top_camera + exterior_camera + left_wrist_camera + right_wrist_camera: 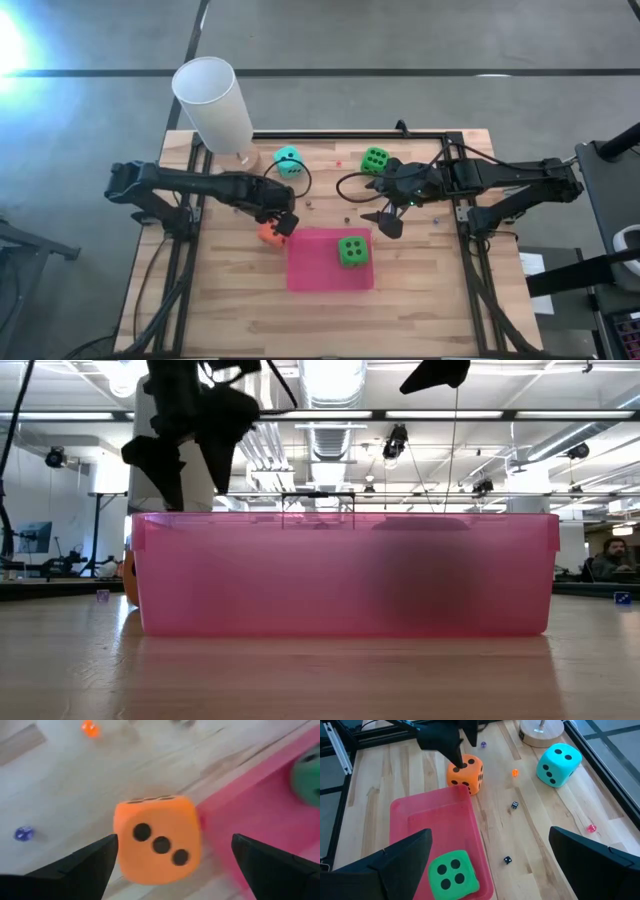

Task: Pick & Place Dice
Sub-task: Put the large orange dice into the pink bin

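a: are the fingers open?
b: yes. the left gripper (281, 226) has its fingers wide apart, right over the orange die (271, 234). it holds nothing. the right gripper (387, 219) is spread wide too, up above the table (420, 300), near the top right corner of the bin.
a: where is the orange die?
b: on the wood, touching the left side of the pink bin (305, 272).
a: and the others?
b: one green die (352, 251) sits in the bin. the teal die (289, 161) and the other green die (375, 160) sit at the back. the teal die is near a white tube (213, 103).
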Robot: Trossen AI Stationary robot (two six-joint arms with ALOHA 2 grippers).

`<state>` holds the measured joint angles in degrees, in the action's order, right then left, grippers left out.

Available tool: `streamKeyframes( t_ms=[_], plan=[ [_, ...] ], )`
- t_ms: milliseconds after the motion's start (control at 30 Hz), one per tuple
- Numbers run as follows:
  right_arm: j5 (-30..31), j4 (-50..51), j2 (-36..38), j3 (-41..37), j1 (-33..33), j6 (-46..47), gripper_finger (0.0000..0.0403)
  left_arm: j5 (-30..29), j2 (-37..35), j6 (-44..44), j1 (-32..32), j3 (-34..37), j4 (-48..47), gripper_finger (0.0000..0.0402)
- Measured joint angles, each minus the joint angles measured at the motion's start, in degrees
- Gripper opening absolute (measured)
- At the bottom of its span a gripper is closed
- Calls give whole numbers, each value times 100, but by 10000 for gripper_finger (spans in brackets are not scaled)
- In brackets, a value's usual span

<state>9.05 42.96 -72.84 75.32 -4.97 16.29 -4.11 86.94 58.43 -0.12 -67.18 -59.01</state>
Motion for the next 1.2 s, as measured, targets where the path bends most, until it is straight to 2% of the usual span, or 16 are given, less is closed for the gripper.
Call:
streamKeyframes(
  t_ms=[167, 400, 633, 767, 967, 1200],
  plan=[
    [-1, 4, 0, -1, -1, 2, 400, -70, 150, -132, 21, 2, -394, 398],
    [-1, 1, 0, 0, 0, 0, 400, -54, 85, -141, -105, 123, -304, 399],
    [-1, -1, 0, 1, 0, 0, 400, 322, -78, -118, -144, 961, 899, 398],
    [1, -2, 0, 1, 1, 2, 400, 351, -125, -144, -144, 1161, 1168, 399],
    [-1, -1, 0, -1, 1, 1, 400, 353, -138, -146, -144, 1200, 1116, 399],
    [-1, -2, 0, 1, 0, 2, 400, 288, -197, -179, -133, 1192, 524, 398]
  ],
)
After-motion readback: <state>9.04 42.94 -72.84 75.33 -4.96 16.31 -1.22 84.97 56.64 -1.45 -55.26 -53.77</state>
